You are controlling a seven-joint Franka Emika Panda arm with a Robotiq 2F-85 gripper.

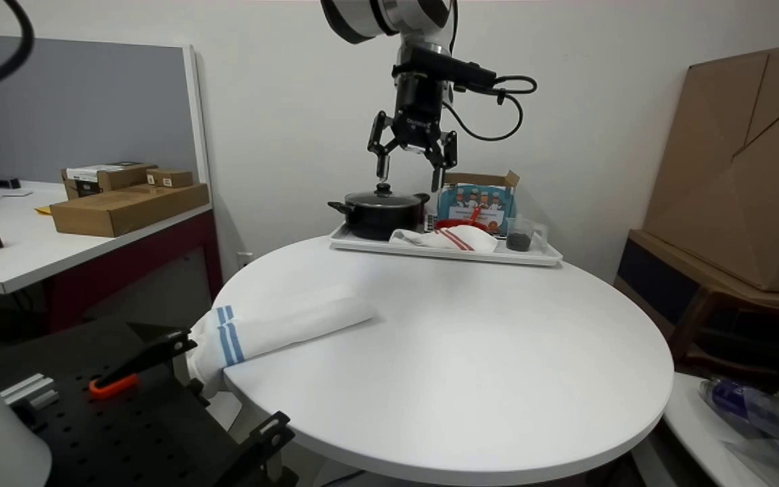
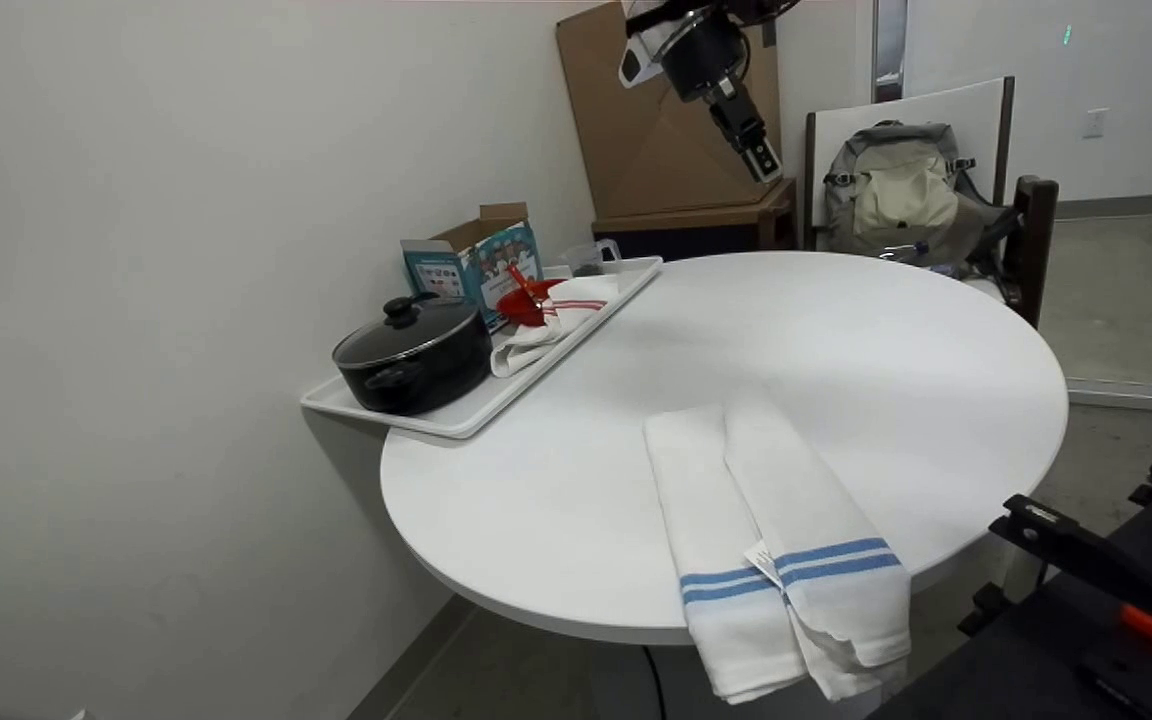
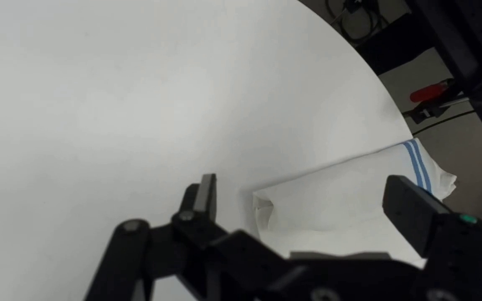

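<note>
Fingers (image 3: 410, 213) spread wide, gripping nothing. Below them lies the folded white towel (image 3: 329, 200) (striped end draped past the table (image 3: 140, 104)): likely light, soft, best pinched at the unstriped end, though the table beneath may stop a deep reach. Well apart from the fingers, a tray (image 2: 468, 408) bears a lidded pot (image 2: 426, 370).

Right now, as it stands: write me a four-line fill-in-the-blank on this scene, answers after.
1. Holding nothing, the gripper stands ____.
2. The long towel overhanging the table has stripes coloured ____.
3. The black pot on the tray is covered by its ____.
4. The stripes on the tray towel are coloured ____.
Missing words: open; blue; lid; red.
</note>
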